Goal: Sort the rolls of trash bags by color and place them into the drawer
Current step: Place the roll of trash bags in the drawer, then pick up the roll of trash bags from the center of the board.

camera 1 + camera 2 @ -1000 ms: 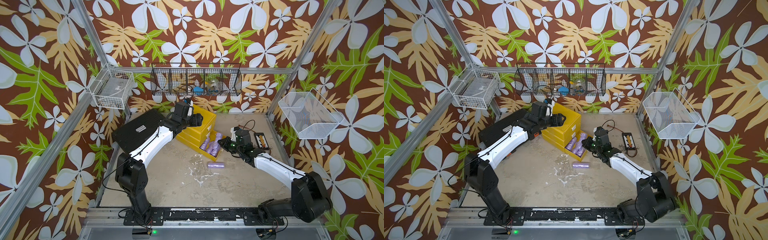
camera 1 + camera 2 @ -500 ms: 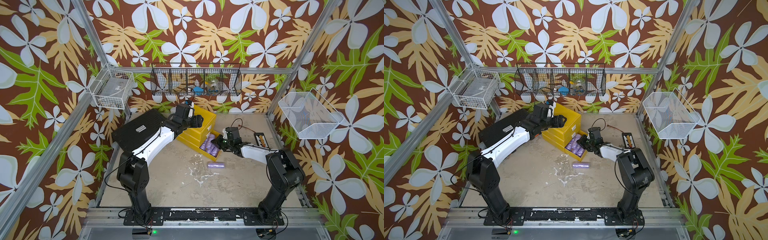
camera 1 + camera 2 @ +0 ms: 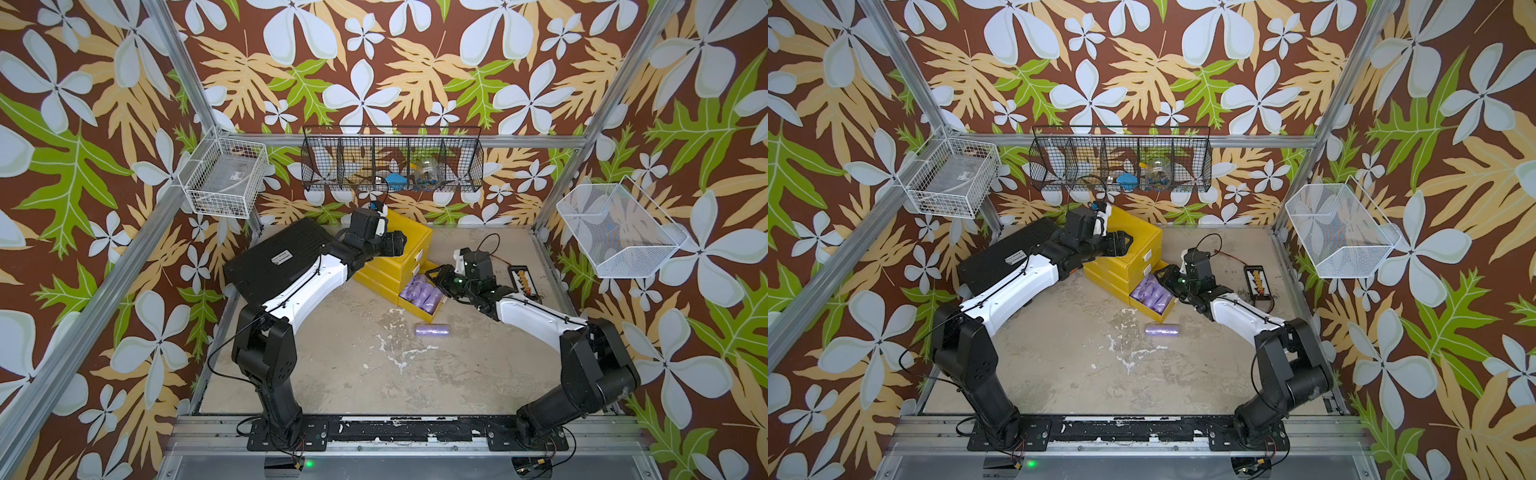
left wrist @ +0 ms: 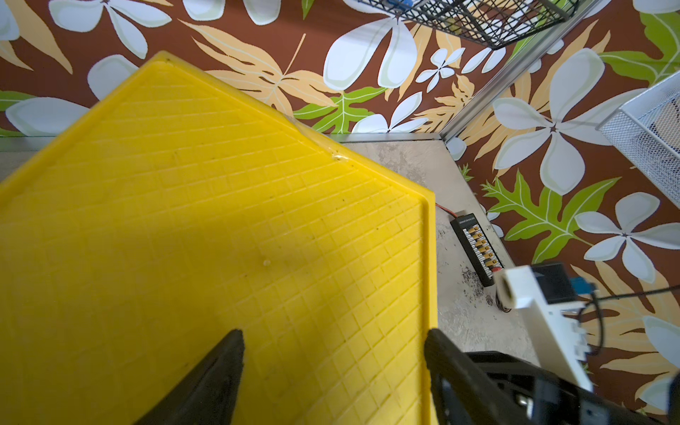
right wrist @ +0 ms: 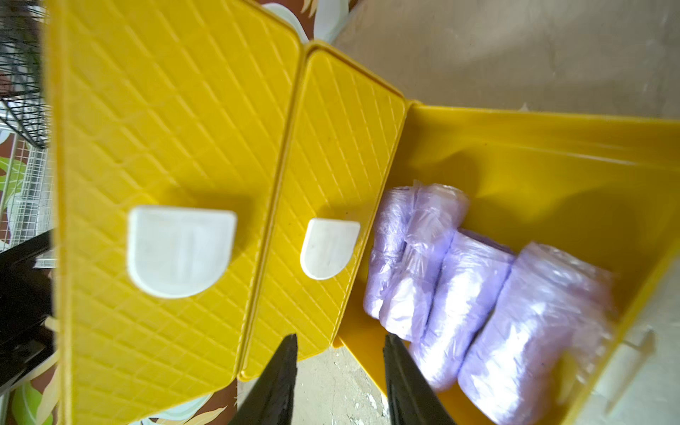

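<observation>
Rolls of trash bags (image 5: 460,294), lilac and crinkly, are packed inside the drawer (image 5: 533,154); one roll (image 3: 432,330) is seen just outside it. Left gripper (image 4: 333,333) and right gripper (image 5: 341,338) are seen parted, empty.

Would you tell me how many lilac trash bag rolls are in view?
5: four lilac rolls side by side in the open drawer, one loose roll on the table before it; others may hide underneath.

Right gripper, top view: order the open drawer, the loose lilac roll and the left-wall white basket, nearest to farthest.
1. Open drawer, beside the right gripper.
2. Loose lilac roll, on the table.
3. White basket, left wall.
</observation>
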Robot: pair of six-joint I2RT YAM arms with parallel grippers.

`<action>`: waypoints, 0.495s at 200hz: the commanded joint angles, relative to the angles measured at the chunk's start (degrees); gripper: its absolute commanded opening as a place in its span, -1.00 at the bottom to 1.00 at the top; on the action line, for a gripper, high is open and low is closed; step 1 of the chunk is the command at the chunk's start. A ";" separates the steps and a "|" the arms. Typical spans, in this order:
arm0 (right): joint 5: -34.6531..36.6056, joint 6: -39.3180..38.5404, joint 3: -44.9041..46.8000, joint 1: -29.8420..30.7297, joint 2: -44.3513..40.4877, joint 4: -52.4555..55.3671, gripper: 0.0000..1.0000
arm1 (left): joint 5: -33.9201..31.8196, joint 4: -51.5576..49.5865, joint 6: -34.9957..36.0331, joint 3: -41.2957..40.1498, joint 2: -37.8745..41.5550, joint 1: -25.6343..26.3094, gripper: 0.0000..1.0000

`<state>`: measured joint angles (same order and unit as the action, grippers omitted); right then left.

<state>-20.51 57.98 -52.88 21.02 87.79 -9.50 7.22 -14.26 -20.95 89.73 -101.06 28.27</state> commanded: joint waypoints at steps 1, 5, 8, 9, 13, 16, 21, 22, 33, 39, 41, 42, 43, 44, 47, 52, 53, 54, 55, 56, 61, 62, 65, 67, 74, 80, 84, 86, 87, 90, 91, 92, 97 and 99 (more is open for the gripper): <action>2.34 -4.09 1.58 0.05 -4.71 3.93 -0.19 | 0.62 -3.58 -0.14 0.16 0.57 -0.06 0.60; 2.45 -4.45 2.06 0.04 -5.68 4.31 -0.19 | 0.65 -3.58 -0.19 0.14 0.72 -0.06 0.60; 2.67 -4.66 2.42 0.06 -6.50 4.73 -0.19 | 0.68 -3.51 -0.15 0.22 0.88 -0.06 0.60; 2.76 -4.73 2.60 0.07 -6.71 4.87 -0.19 | 0.68 -3.50 -0.15 0.24 0.91 -0.06 0.60; 2.91 -4.86 3.25 0.02 -7.69 5.26 -0.19 | 0.75 -3.44 -0.14 0.35 1.09 -0.06 0.60; 3.02 -4.89 3.71 -0.01 -8.49 5.47 -0.19 | 0.76 -3.43 -0.22 0.39 1.26 -0.06 0.60; 3.12 -4.97 4.60 -0.06 -9.71 5.69 -0.19 | 0.81 -3.45 -0.23 0.50 1.42 -0.06 0.60; 3.16 -4.97 4.79 -0.08 -9.94 5.75 -0.19 | 0.75 -3.43 -0.19 0.47 1.45 -0.06 0.60; 3.34 -4.69 6.98 -0.09 -12.74 6.31 -0.19 | 0.69 -3.58 -0.14 0.94 1.81 -0.06 0.60; 3.35 -4.30 8.36 -0.07 -14.26 6.46 -0.19 | 0.71 -3.72 -0.14 1.10 2.06 -0.06 0.60; 3.37 -4.17 8.75 -0.03 -14.72 6.50 -0.18 | 0.69 -3.81 -0.14 1.20 2.13 -0.06 0.60; 3.41 -4.09 8.93 -0.02 -15.00 6.50 -0.18 | 0.73 -3.87 -0.14 1.22 2.15 -0.06 0.60; 3.44 -3.96 9.24 -0.06 -15.23 6.55 -0.18 | 0.75 -3.86 -0.14 1.27 2.17 -0.06 0.60; 3.41 -3.86 9.49 -0.03 -15.43 6.57 -0.18 | 0.72 -3.89 -0.14 1.30 2.22 -0.06 0.60; 3.45 -3.53 10.20 -0.01 -16.22 6.63 -0.18 | 0.71 -3.93 -0.14 1.26 2.38 -0.06 0.60; 3.32 -2.80 11.53 -0.01 -17.41 6.52 -0.17 | 0.60 -4.00 -0.14 1.29 2.71 -0.06 0.61; 3.30 -2.66 11.82 -0.05 -17.66 6.38 -0.17 | 0.60 -4.05 -0.14 1.26 2.75 -0.06 0.60; 3.29 -2.50 12.09 -0.08 -17.96 6.27 -0.17 | 0.64 -4.04 -0.19 1.25 2.82 -0.06 0.60; 3.25 -2.38 12.45 -0.04 -18.16 6.21 -0.17 | 0.62 -4.03 -0.17 1.20 2.89 -0.06 0.61; 3.18 -2.23 12.71 -0.03 -18.39 6.19 -0.17 | 0.61 -4.02 -0.15 1.21 2.98 -0.06 0.60; 2.91 -1.38 14.25 -0.03 -19.53 5.79 -0.17 | 0.53 -4.03 -0.23 0.99 3.37 -0.06 0.60; 2.79 -1.25 14.45 -0.02 -19.69 5.71 -0.16 | 0.57 -4.07 -0.23 0.94 3.48 -0.06 0.60; 2.50 -0.69 15.25 -0.03 -20.36 5.46 -0.16 | 0.52 -3.98 -0.30 0.75 3.80 -0.06 0.60; 2.36 -0.32 15.86 -0.06 -20.85 5.28 -0.15 | 0.47 -3.94 -0.38 0.58 4.01 -0.06 0.60; 1.71 1.08 17.98 -0.01 -22.18 4.44 -0.13 | 0.21 -3.78 -0.57 -0.27 4.96 -0.06 0.60; 1.10 2.35 19.73 -0.01 -23.14 3.70 -0.13 | 0.15 -3.51 -0.90 -1.20 5.86 -0.06 0.60; 0.69 3.28 20.92 0.00 -23.69 3.09 -0.13 | 0.02 -3.10 -1.12 -2.00 6.58 -0.06 0.60; 0.48 3.70 21.45 0.04 -24.00 2.67 -0.13 | -0.01 -3.02 -1.22 -2.50 6.93 -0.06 0.60; 0.35 3.89 21.70 0.06 -24.12 2.48 -0.13 | -0.06 -2.90 -1.30 -2.74 7.15 -0.06 0.60; 0.10 4.46 22.58 0.00 -24.46 2.02 -0.13 | -0.10 -2.66 -1.43 -3.41 7.78 -0.06 0.60; -0.02 4.71 22.79 0.04 -24.53 1.80 -0.13 | -0.10 -2.59 -1.49 -3.64 7.92 -0.06 0.60; -0.13 4.92 23.03 0.01 -24.60 1.69 -0.13 | -0.10 -2.52 -1.52 -3.84 8.08 -0.06 0.60; -0.37 5.82 24.40 0.15 -25.19 0.97 -0.13 | -0.18 -2.19 -1.78 -5.10 9.12 -0.06 0.60; -0.44 6.25 24.76 0.14 -25.34 0.69 -0.13 | -0.19 -2.05 -1.87 -5.67 9.54 -0.06 0.60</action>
<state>-18.87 58.63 -32.49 20.97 64.60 -5.04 7.73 -17.45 -21.58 87.64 -94.87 28.27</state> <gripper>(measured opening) 0.439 0.802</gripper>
